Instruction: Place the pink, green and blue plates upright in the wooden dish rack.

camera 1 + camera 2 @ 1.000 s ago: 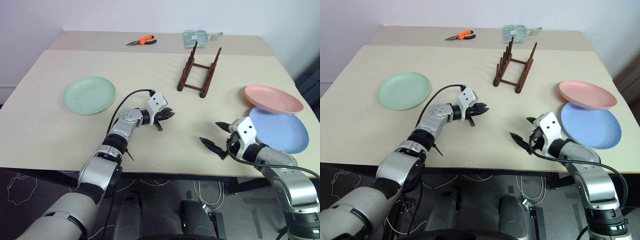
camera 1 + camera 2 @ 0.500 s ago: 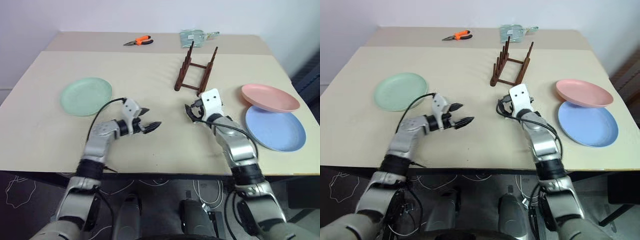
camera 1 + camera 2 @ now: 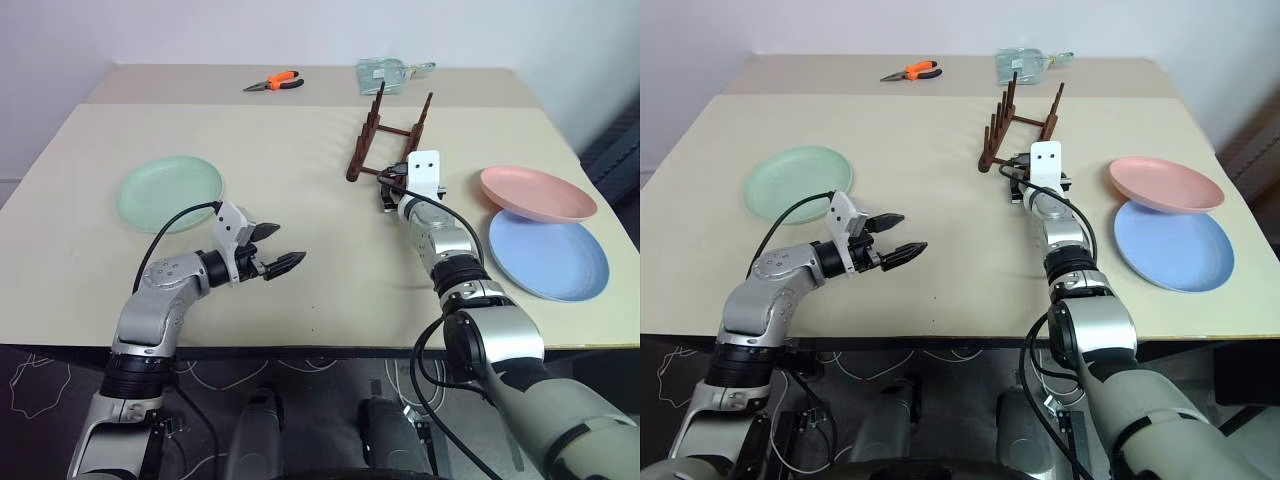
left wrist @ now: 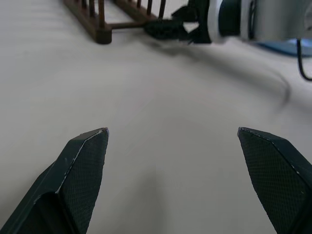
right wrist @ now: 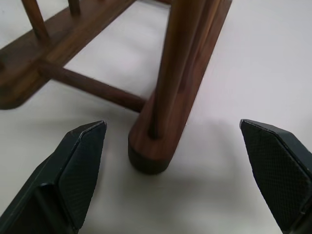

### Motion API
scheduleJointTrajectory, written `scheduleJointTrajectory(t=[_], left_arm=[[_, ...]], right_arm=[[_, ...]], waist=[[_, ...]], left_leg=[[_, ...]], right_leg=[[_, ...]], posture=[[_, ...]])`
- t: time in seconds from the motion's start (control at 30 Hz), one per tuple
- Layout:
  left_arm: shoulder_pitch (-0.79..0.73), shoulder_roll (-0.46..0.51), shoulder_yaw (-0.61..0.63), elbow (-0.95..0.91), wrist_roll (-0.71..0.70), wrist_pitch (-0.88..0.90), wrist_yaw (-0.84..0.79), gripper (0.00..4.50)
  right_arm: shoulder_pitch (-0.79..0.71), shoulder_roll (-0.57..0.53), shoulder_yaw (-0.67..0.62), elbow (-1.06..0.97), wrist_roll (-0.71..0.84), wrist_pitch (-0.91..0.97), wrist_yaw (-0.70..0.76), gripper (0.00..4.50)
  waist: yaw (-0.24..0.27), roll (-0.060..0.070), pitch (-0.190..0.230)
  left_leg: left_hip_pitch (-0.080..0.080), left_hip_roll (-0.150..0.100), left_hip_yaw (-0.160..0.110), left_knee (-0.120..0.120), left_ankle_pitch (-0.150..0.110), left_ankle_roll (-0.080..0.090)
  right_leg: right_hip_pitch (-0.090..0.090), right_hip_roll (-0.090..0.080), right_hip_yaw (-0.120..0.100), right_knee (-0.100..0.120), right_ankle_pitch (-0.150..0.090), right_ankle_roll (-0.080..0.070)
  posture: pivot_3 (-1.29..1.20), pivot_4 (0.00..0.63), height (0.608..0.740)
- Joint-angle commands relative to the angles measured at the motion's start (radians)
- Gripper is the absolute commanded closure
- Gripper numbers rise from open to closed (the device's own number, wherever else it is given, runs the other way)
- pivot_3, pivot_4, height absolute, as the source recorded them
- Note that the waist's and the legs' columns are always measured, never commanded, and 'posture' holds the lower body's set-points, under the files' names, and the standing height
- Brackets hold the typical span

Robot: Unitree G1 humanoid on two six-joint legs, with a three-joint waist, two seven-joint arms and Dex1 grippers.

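The wooden dish rack [image 3: 390,140] stands empty at the table's middle back. The green plate [image 3: 170,192] lies flat at the left. At the right, the pink plate [image 3: 537,193] rests partly over the far rim of the blue plate [image 3: 548,253]. My right gripper [image 3: 387,196] is open at the rack's near end; in the right wrist view its fingers [image 5: 80,161] straddle the tip of one base rail [image 5: 161,141]. My left gripper [image 3: 286,246] is open and empty over bare table, right of the green plate and well short of the rack.
Orange-handled pliers [image 3: 280,81] and a clear greenish packet [image 3: 385,73] lie at the far edge of the beige table [image 3: 300,150]. The blue plate sits close to the table's right front edge.
My left gripper has opened and drawn back toward the left. My right arm has swung forward from the front edge up to the rack's near end, staying open.
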Motion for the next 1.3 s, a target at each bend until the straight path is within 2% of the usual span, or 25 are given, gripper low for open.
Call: scheduleJointTrajectory(t=[0.03,0.2,0.23,0.27,0.4,0.47,0.53,0.77,0.87,1.0,1.13,1.2,1.23,1.3], left_arm=[[-0.003,0.001,-0.002,-0.039,-0.019,0.000,0.015,0.10],[-0.010,0.005,0.000,-0.033,-0.024,0.001,0.019,0.10],[-0.011,0.007,0.001,-0.032,-0.025,0.001,0.020,0.10],[-0.011,0.009,0.002,-0.031,-0.026,0.000,0.020,0.10],[-0.009,0.012,-0.005,-0.026,-0.022,-0.008,0.025,0.10],[-0.008,0.014,-0.010,-0.024,-0.016,-0.013,0.030,0.10],[-0.006,0.016,-0.012,-0.024,-0.015,-0.016,0.036,0.10],[0.032,0.045,0.003,-0.038,-0.022,-0.020,0.036,0.10],[0.044,0.055,0.004,-0.040,-0.028,-0.021,0.033,0.10],[0.042,0.056,-0.010,-0.030,-0.027,-0.023,0.026,0.10],[0.031,0.047,-0.035,-0.018,-0.023,-0.027,0.018,0.10],[0.024,0.046,-0.045,-0.011,-0.019,-0.031,0.016,0.10],[0.022,0.047,-0.046,-0.008,-0.019,-0.032,0.017,0.10],[0.018,0.048,-0.045,-0.004,-0.021,-0.031,0.017,0.10]], right_arm=[[-0.050,0.000,-0.029,0.058,0.021,-0.052,0.006,0.89],[-0.062,0.000,-0.037,0.096,0.024,-0.098,0.019,3.39],[-0.060,0.002,-0.036,0.092,0.025,-0.104,0.026,3.70],[-0.057,0.004,-0.035,0.085,0.025,-0.108,0.032,3.73],[-0.035,0.006,-0.024,0.041,0.021,-0.103,0.039,3.73],[0.016,0.009,-0.002,-0.050,0.015,-0.078,0.069,3.73],[0.112,0.003,0.034,-0.223,0.005,-0.030,0.110,3.73],[0.553,0.008,-0.002,-1.099,0.129,0.518,0.097,3.73],[0.695,0.034,0.025,-1.390,0.177,0.727,0.083,3.73],[0.805,-0.009,0.143,-1.647,0.179,0.902,0.111,3.73],[0.809,-0.022,0.141,-1.690,0.181,0.979,0.116,3.73],[0.810,-0.015,0.133,-1.692,0.190,1.004,0.122,2.70],[0.809,-0.017,0.137,-1.693,0.185,1.003,0.120,2.38],[0.807,-0.040,0.156,-1.693,0.166,0.987,0.123,1.40]], waist=[[0.000,0.000,0.000],[0.000,0.000,0.000],[-0.001,0.000,0.000],[-0.002,0.000,0.000],[-0.003,0.001,0.000],[-0.001,0.001,0.000],[0.003,0.001,0.000],[0.011,0.001,0.000],[0.006,0.001,0.000],[0.000,0.002,-0.001],[0.008,0.002,-0.001],[0.012,0.001,-0.001],[0.012,0.001,-0.001],[0.010,0.001,-0.001]], left_leg=[[0.000,0.000,0.000,0.000,0.000,0.000],[0.000,0.000,0.000,0.000,0.000,0.000],[0.000,0.000,0.000,0.000,0.000,0.000],[0.000,0.000,0.000,0.000,0.000,0.000],[0.000,0.000,0.000,0.000,0.000,0.000],[0.000,0.000,0.000,0.000,0.000,0.000],[0.000,0.000,0.000,0.000,0.000,0.000],[0.000,0.000,0.000,-0.001,0.000,0.000],[0.000,0.000,0.000,-0.001,0.000,0.000],[0.000,0.001,0.000,0.000,0.000,-0.001],[0.000,0.001,0.000,0.001,0.000,-0.001],[-0.001,0.000,0.000,0.001,0.000,0.000],[-0.001,0.000,0.000,0.001,0.000,0.000],[-0.001,0.000,0.000,0.001,-0.001,0.000]], right_leg=[[0.000,0.000,0.000,0.000,0.000,0.000],[0.000,0.000,0.000,0.000,0.000,0.000],[0.000,0.000,0.000,0.000,0.000,0.000],[0.000,0.000,0.000,0.000,0.000,0.000],[0.000,0.000,0.000,0.000,0.000,0.000],[0.000,0.000,0.000,0.000,0.000,0.000],[0.000,0.000,0.000,0.000,0.000,0.000],[0.000,0.000,0.000,0.000,0.000,0.000],[-0.001,0.000,0.000,0.000,0.000,-0.001],[-0.001,0.000,0.000,0.000,-0.002,-0.006],[-0.001,0.000,0.000,-0.001,-0.002,-0.007],[-0.001,0.000,0.000,-0.003,-0.002,-0.007],[0.000,0.000,0.000,-0.003,-0.002,-0.007],[0.000,0.000,0.000,-0.004,-0.002,-0.007]], posture=[[0.00,0.150,0.740],[0.00,0.150,0.740],[0.00,0.150,0.740],[0.00,0.150,0.740],[0.00,0.150,0.740],[0.00,0.150,0.740],[0.00,0.150,0.740],[0.00,0.150,0.740],[0.00,0.150,0.740],[0.00,0.150,0.740],[0.00,0.150,0.740],[0.00,0.150,0.740],[0.00,0.150,0.740],[0.00,0.150,0.740]])
